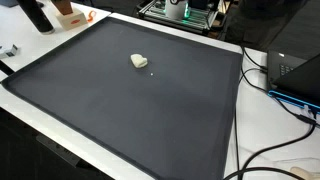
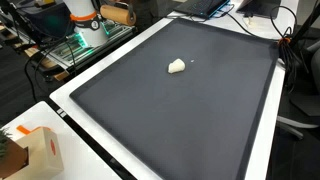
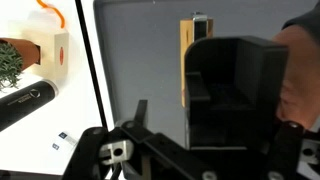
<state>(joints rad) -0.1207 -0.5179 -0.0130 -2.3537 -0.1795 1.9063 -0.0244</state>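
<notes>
Gripper (image 3: 205,150), wrist view: only its dark linkage shows along the bottom edge, and the jaws stand wide open. It appears in neither exterior view. A pale lump (image 1: 139,61) lies alone on the dark mat (image 1: 120,115), toward the far half in both exterior views (image 2: 177,67), well apart from every mat edge. The lump is compact, with no marked long axis that I can make out. In the wrist view I see the mat's border, the white tabletop (image 3: 30,150) and a cardboard box (image 3: 45,55), also visible in an exterior view (image 2: 40,150); a large black block (image 3: 235,95) that I cannot identify fills the frame ahead. The lump is outside the wrist view, so I judge it lies away from that box, toward the middle of the mat.
</notes>
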